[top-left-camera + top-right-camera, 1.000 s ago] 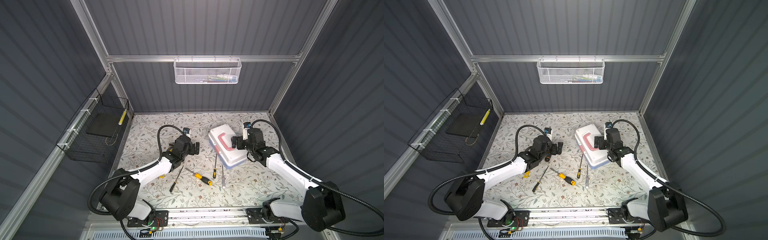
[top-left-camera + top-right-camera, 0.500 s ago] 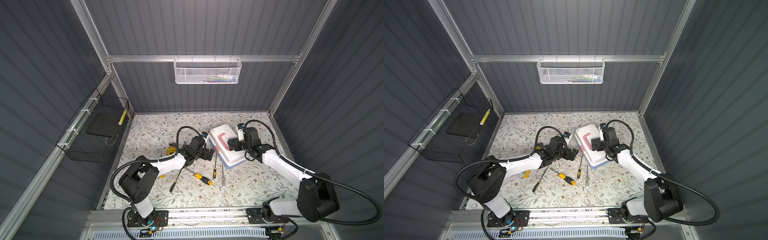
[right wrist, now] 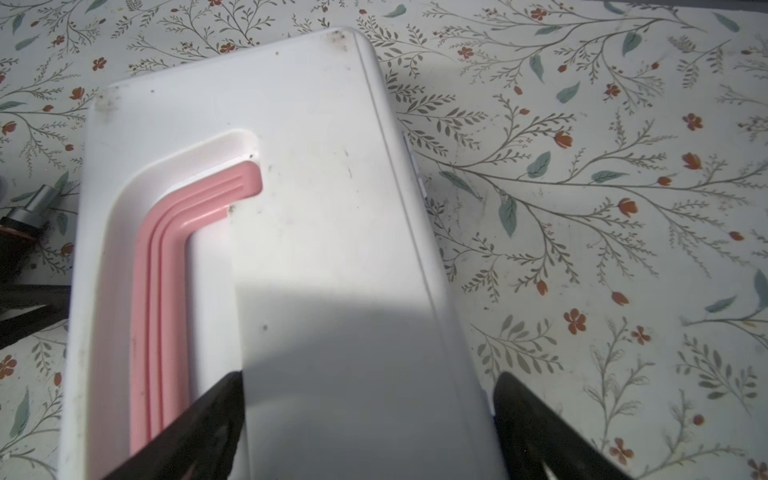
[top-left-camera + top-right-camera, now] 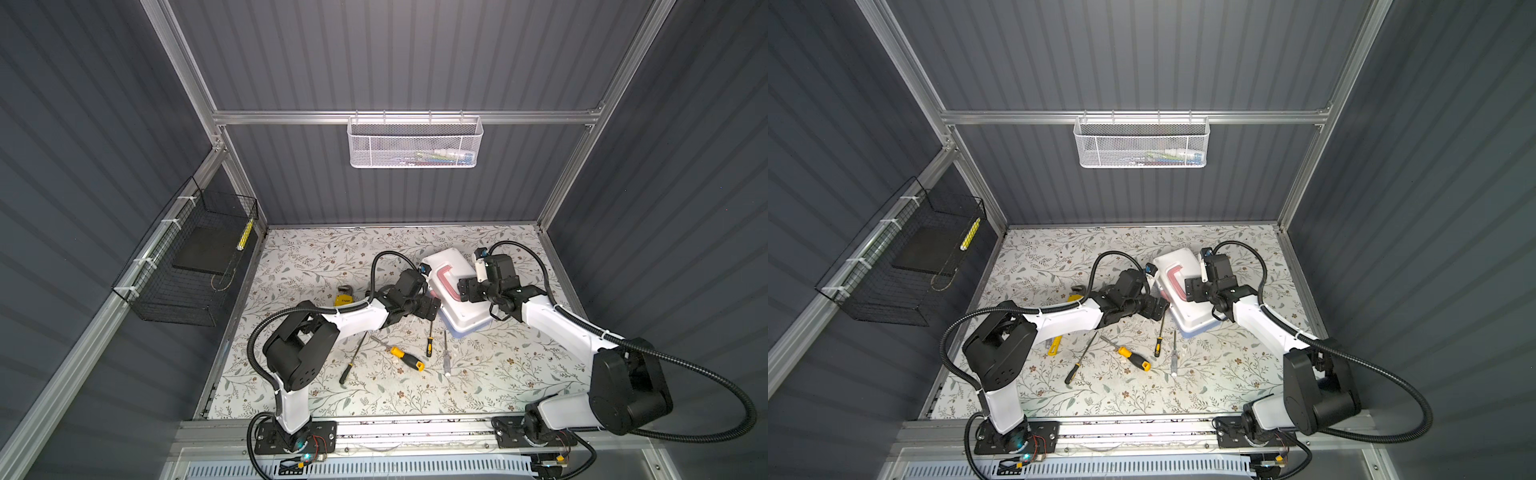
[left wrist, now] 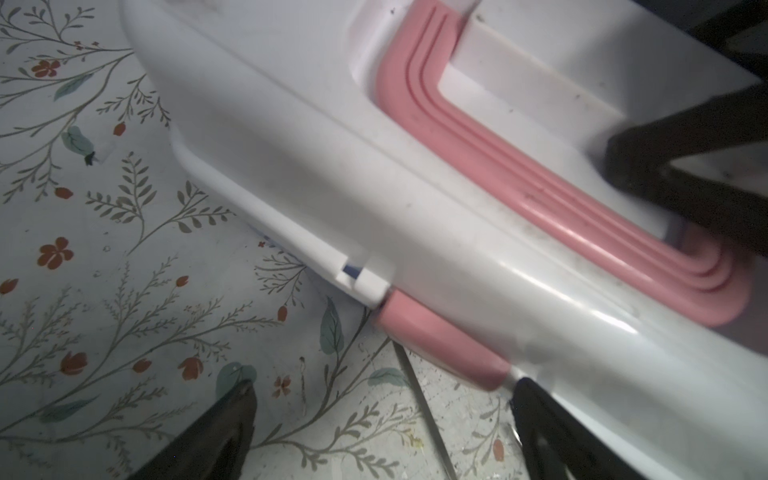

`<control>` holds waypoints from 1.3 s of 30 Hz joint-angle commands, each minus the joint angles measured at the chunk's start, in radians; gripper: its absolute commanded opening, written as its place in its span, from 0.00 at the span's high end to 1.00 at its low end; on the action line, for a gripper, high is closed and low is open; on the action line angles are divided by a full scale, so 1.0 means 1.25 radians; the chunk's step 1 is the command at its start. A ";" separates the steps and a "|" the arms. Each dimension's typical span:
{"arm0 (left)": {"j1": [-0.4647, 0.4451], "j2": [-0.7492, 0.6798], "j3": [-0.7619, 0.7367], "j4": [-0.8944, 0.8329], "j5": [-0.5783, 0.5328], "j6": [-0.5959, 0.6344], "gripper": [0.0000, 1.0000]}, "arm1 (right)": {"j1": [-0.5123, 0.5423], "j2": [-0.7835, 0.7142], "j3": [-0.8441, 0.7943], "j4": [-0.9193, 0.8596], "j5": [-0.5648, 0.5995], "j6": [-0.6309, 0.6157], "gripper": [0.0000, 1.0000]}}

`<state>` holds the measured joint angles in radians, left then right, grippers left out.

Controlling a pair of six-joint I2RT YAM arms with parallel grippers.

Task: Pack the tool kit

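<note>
Four screwdrivers (image 4: 405,358), one yellow wrench (image 4: 344,297), one tool kit (image 4: 451,261), one white basket (image 4: 415,145), one black basket (image 4: 183,286)

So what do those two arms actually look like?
They match. The left arm and right arm have white tube-like links between chunky black joints. Black ribbed cables loop along each. The left tool and right tool are black, with two tapered fingers.

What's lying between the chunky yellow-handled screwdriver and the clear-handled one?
A slim black-and-yellow screwdriver lies between the chunky screwdriver and the clear-handled one, as both top views show.
</note>
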<state>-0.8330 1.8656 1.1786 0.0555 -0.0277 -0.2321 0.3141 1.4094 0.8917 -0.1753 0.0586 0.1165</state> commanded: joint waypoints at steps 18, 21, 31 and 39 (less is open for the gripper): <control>-0.026 0.058 0.078 -0.026 -0.019 0.089 0.01 | -0.036 -0.142 -0.110 -0.085 -0.022 0.092 0.12; -0.026 0.029 0.033 0.006 -0.022 0.109 0.01 | -0.037 -0.152 -0.101 -0.094 -0.008 0.096 0.10; -0.026 -0.017 -0.082 0.110 -0.069 0.200 0.00 | -0.055 -0.100 -0.040 -0.092 0.007 0.086 0.06; -0.026 0.027 -0.155 0.302 -0.096 0.307 0.00 | -0.094 -0.071 -0.014 -0.075 -0.054 0.091 0.02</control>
<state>-0.8589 1.8751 1.0103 0.3008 -0.1204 0.0643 0.2031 1.3025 0.8291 -0.2634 0.0208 0.2291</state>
